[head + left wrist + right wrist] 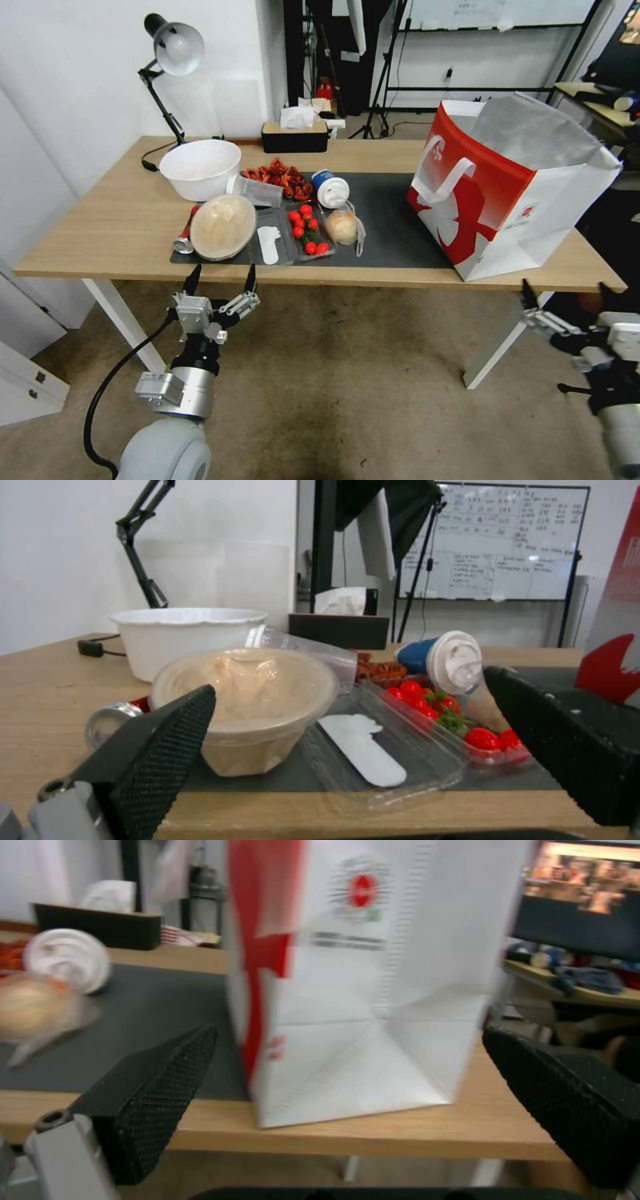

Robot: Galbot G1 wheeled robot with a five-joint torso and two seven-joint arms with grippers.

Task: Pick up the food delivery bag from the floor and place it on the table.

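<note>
1. Left gripper (221, 279): fingers spread, nothing between them. It hangs below and just in front of the table's near edge, facing the lidded tub (223, 227).
2. Right gripper (568, 293): fingers spread wide, holding nothing. It sits below the table edge near the right front corner, facing the bag's white end panel and not touching it.
3. Bag (507, 193): stands upright on the table (100, 227) at its right end, open at the top with silver lining showing. Its base rests partly on the grey mat (393, 227) and partly on bare wood close to the near edge. A white strap handle hangs against the red side.
4. Writing: the white end panel (360, 990) carries a round red emblem above two dark lines of print; the right wrist view is blurred and the text cannot be read. The red side bears a large red graphic on a white ground.
5. Left of the bag on the mat: a bun in a clear bag (343, 227), a tray of cherry tomatoes (308, 230), a blue cup (331, 189) lying on its side, and a clear tray (270, 243).
6. Farther back: a white bowl (200, 169), a black tissue box (295, 137) and a desk lamp (175, 48). A whiteboard (493, 545) behind carries handwriting too small to read.
</note>
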